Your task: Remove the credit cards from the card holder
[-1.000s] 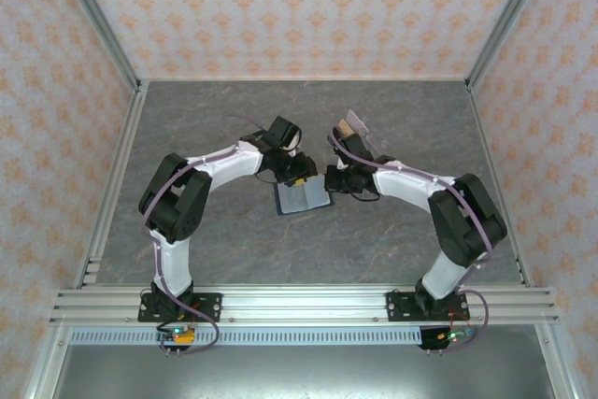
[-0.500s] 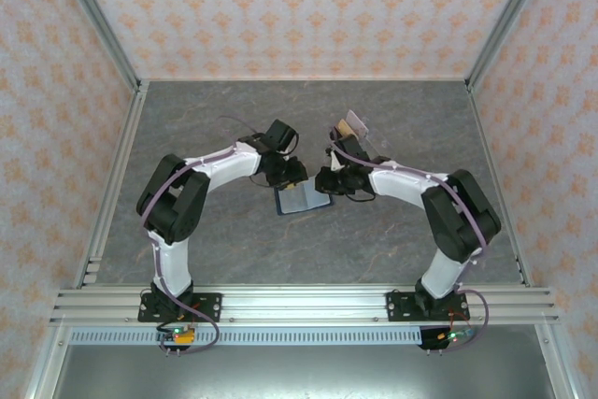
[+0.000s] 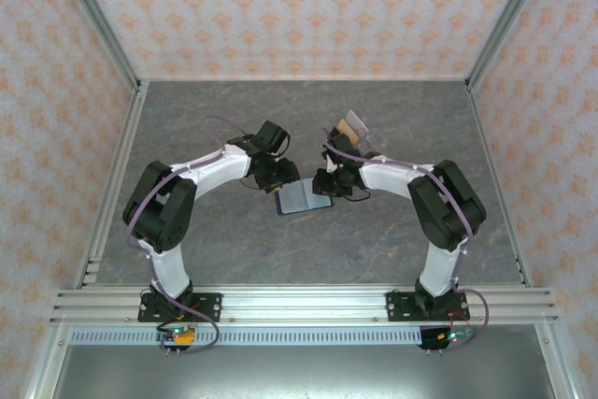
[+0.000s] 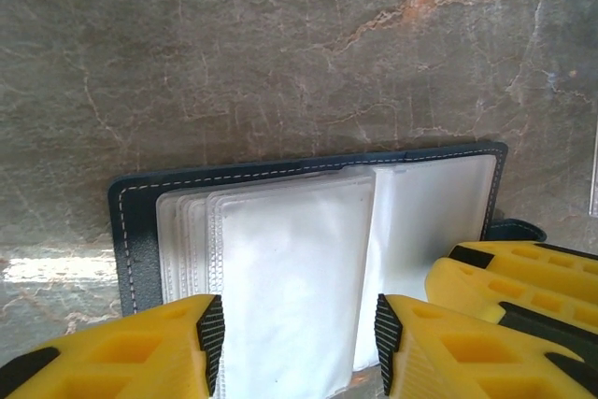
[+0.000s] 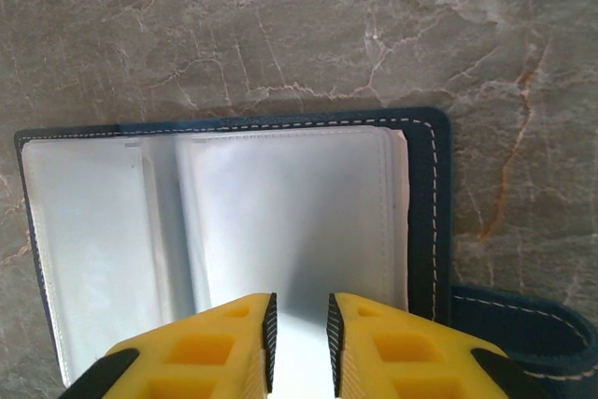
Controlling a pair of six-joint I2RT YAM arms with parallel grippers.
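Observation:
The card holder (image 3: 304, 198) lies open on the marble table, its navy cover (image 4: 140, 231) edging clear plastic sleeves (image 4: 290, 277). My left gripper (image 4: 296, 338) is open, its fingers set wide on either side of the top sleeve. My right gripper (image 5: 300, 334) comes from the opposite side over another sleeve (image 5: 290, 212), jaws narrowly apart with nothing pinched between them. Its yellow fingers (image 4: 505, 277) show beside the tab clasp (image 5: 514, 320). A brown-orange credit card (image 3: 351, 125) and a pale see-through one (image 3: 366, 140) lie on the table behind the right arm.
Patterned walls and metal rails (image 3: 112, 184) enclose the table. The arm bases are bolted to the front rail (image 3: 299, 306). Bare marble (image 3: 308, 259) stretches in front of the card holder.
Both grippers have opened wider at the card holder; the right one moved down toward it, and the left one shifted left and lower. The holder has not turned.

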